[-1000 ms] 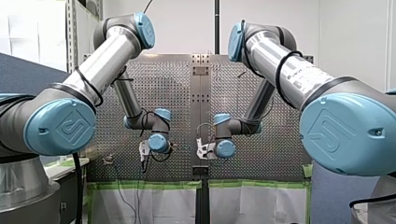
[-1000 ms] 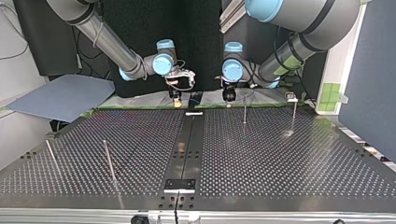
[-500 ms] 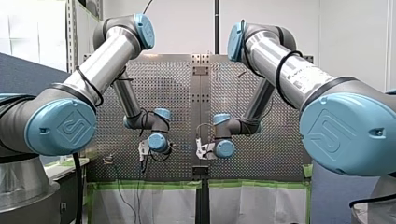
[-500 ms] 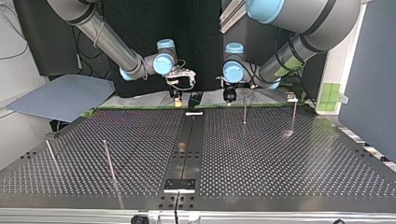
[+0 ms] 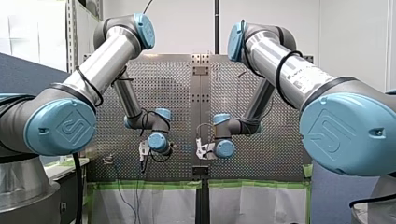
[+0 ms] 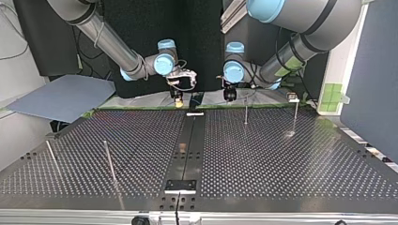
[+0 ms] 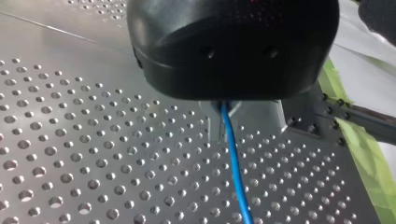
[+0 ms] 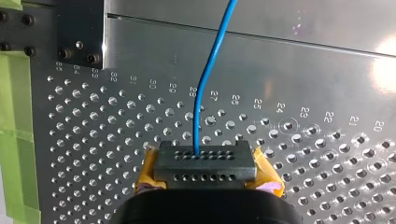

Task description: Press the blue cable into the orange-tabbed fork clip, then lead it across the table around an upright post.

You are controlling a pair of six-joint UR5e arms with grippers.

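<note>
Since one second ago, no clear shift of either arm or of the cable.

Table (image 6: 281, 159): perforated, with a dark centre strip running near to far.

Left arm (image 5: 100, 65) and right arm (image 5: 289, 70): both reaching to the table's far edge in the top view, wrists either side of the centre strip.

Left gripper (image 6: 229, 97): black, just right of centre in the top view. Housing covers the top middle of the left wrist view and hides the grip; cannot tell whether released or clenched.

Right gripper (image 8: 204, 164): yellow pads, clenched on the cable (image 8: 210, 70).

Posts (image 6: 245, 113): four upright, two at far right and two at near left in the top view.

Fixture (image 6: 293, 97): small, at the far right edge by the outer post. Too small to tell its type.

Cable: blue, thin. In the right wrist view, leaving the clenched pads and curving ahead over the holes. In the left wrist view, emerging from under the left gripper and running straight over the table.
</note>
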